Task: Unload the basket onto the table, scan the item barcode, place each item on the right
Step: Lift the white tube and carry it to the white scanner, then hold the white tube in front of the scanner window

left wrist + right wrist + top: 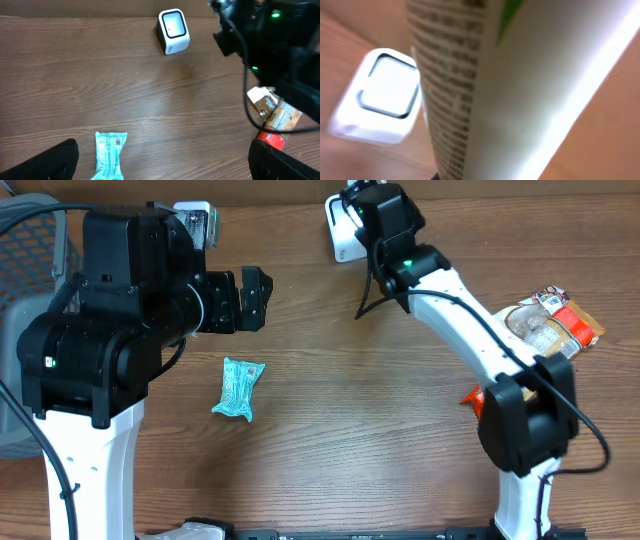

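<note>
At the far edge of the table, my right gripper (358, 202) is clenched on a flat package (485, 75), held edge-on just above the white scanner (340, 242). In the right wrist view the package fills most of the frame. It has rows of small dark print down one face, a green patch at the top and a pale, glossy side. The fingers themselves are hidden behind it. The scanner (382, 97) shows to the left of the package, its dark-rimmed window tilted up. I cannot make out a barcode in the blurred print.

The right arm reaches from its base at the near right corner diagonally across the wooden table (380, 410), a green light lit on its wrist.

My left gripper (255, 298) hangs released, jaws spread wide and holding nothing, pointing toward the middle of the table. Its two dark fingers (45, 162) frame the bottom corners of the left wrist view. A teal packet (238, 388) lies flat on the wood below and just short of them, well apart from the scanner.

Beside the right arm's elbow sit a pile of snack packs (555, 325) and a red pack (472, 396). A grey basket (45, 250) stands at the left edge.
</note>
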You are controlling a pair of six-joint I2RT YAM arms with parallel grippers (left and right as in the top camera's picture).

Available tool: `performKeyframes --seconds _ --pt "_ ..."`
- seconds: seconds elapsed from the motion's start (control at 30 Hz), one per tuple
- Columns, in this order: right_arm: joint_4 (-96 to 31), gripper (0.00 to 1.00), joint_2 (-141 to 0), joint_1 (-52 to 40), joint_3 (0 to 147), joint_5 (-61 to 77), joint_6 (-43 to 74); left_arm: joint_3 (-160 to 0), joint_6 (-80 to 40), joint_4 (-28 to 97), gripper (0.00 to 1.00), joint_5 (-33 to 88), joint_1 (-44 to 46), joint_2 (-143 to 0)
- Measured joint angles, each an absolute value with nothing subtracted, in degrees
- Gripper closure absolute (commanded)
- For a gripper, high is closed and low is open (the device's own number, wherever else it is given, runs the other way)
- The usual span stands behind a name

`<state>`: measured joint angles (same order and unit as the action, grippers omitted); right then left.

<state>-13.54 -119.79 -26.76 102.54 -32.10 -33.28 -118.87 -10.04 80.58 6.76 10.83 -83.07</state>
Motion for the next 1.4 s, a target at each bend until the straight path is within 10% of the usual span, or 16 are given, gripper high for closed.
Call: performKeyframes --seconds 0.47,1.4 --pt "4.73 0.97 -135.17 -26.44 102.65 -40.03 -54.19 -118.87 -10.07 80.55 0.0 6.87 10.83 -83.07" --pt "9.17 0.96 -141.4 -24.73 102.87 -40.27 -55.68 -118.87 -10.04 80.58 0.0 6.87 10.83 -83.07"
